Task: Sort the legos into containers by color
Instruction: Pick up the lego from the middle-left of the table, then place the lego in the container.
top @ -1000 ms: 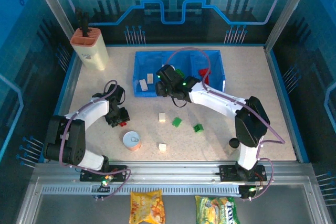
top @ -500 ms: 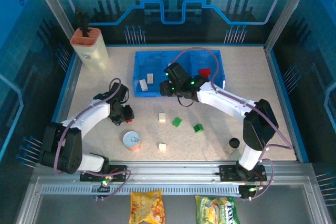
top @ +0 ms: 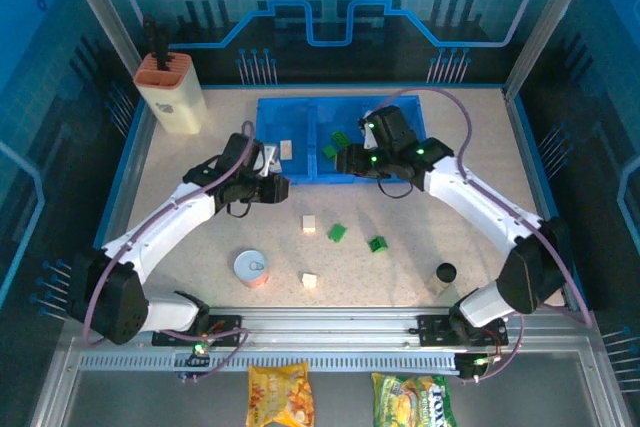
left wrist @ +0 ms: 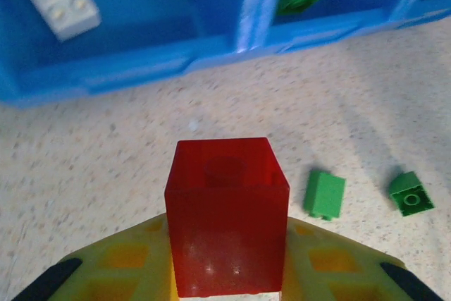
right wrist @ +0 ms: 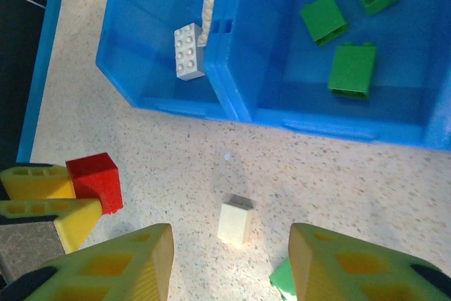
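Observation:
My left gripper (left wrist: 227,273) is shut on a red lego (left wrist: 227,216), held well above the table in front of the blue three-part tray (left wrist: 141,68). From above, the left gripper (top: 275,188) sits at the front wall of the tray (top: 292,119). My right gripper (right wrist: 229,244) is open above the tray's middle compartment, with nothing between its fingers. The tray's left compartment holds white legos (right wrist: 189,51); the middle holds green ones (right wrist: 351,68). On the table lie cream legos (top: 309,223) (top: 309,281) and green legos (top: 337,233) (top: 378,243). My right arm hides the right compartment.
A silver can (top: 251,268) stands at the front left and a black cap (top: 445,273) at the front right. The cream holder with an orange top (top: 170,92) is at the back left corner. Blue rails edge the table.
My left gripper has carried the red lego from beside the can up and right to the tray's front wall. The right arm has swung right, from near the tray's left divider to over the middle compartment.

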Robot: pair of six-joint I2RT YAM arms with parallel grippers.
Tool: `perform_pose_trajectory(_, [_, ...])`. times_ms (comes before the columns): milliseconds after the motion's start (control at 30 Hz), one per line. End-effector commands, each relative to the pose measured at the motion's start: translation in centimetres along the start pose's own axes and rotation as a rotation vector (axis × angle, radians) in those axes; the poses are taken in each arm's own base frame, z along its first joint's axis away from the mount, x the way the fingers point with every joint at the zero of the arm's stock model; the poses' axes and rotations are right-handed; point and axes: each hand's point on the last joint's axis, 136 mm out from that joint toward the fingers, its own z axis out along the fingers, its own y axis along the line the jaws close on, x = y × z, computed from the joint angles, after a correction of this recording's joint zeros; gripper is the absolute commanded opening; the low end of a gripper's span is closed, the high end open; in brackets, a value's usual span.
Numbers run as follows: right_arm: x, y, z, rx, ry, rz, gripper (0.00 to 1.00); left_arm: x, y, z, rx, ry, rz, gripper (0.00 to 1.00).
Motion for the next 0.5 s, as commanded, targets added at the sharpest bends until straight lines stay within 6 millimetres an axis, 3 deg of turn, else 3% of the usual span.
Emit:
perform_pose_trajectory(0, [1.0,-2.2,-2.3,0.043,0.014,0.014,0.48,-2.2,-2.6,0.5,0.046,-0.026,0.086,0.28])
perform_pose_trajectory(333, [1.5,-9.6,-7.8,0.246,-0.093,0.096,0.49,-6.2,-9.6,4.4,0.092,-0.021,0.103,0.27])
perform_pose_trajectory(467, [2.2,-11.6,-9.8,0.315,-0.115,0.105,0.49,-7.6,-12.4,6.0,0.085,-0.024,0.113,0.26])
